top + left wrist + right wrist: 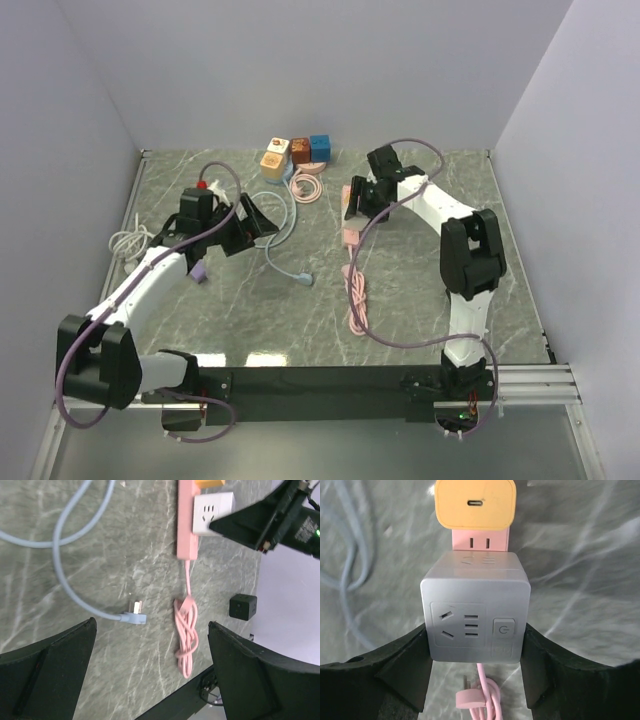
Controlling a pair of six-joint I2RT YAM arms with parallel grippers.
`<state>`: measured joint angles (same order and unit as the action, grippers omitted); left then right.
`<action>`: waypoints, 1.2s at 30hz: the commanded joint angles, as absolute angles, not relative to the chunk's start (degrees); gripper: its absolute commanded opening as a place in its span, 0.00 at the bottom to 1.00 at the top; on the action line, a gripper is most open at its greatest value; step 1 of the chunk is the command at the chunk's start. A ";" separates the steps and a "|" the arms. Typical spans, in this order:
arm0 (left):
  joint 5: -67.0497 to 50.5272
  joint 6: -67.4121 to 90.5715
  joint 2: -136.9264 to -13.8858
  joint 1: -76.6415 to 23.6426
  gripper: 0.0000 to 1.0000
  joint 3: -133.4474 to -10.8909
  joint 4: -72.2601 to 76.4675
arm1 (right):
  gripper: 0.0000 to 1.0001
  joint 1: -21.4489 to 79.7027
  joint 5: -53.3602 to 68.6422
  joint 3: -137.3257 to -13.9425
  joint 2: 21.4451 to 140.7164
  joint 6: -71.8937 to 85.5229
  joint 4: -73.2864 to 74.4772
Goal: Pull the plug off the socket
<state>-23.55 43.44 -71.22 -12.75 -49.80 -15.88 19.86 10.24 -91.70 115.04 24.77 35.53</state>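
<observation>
**A:** Where is the plug?

**B:** The white cube plug [475,607] sits on the pink power strip [480,542]. The strip lies flat on the green marble table [420,300], right of centre. An orange charger [475,502] is plugged into the same strip just beyond the cube.

**A:** What is the right gripper doing?

**B:** The right gripper [475,650] is clamped on the cube, with a black finger [405,665] pressed against each side face.

**A:** And the left one?

**B:** The left gripper [150,675] hangs with its jaws spread wide, holding nothing. Its wrist camera looks down on a loose blue cable [65,580] and the strip's bundled pink cord [186,635]. It is to the left of the strip and does not touch it.
</observation>
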 commanded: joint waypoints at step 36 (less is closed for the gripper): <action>-16.78 53.88 -109.07 -28.92 0.75 -65.74 -1.76 | 0.00 23.91 39.55 -69.61 100.28 23.99 19.42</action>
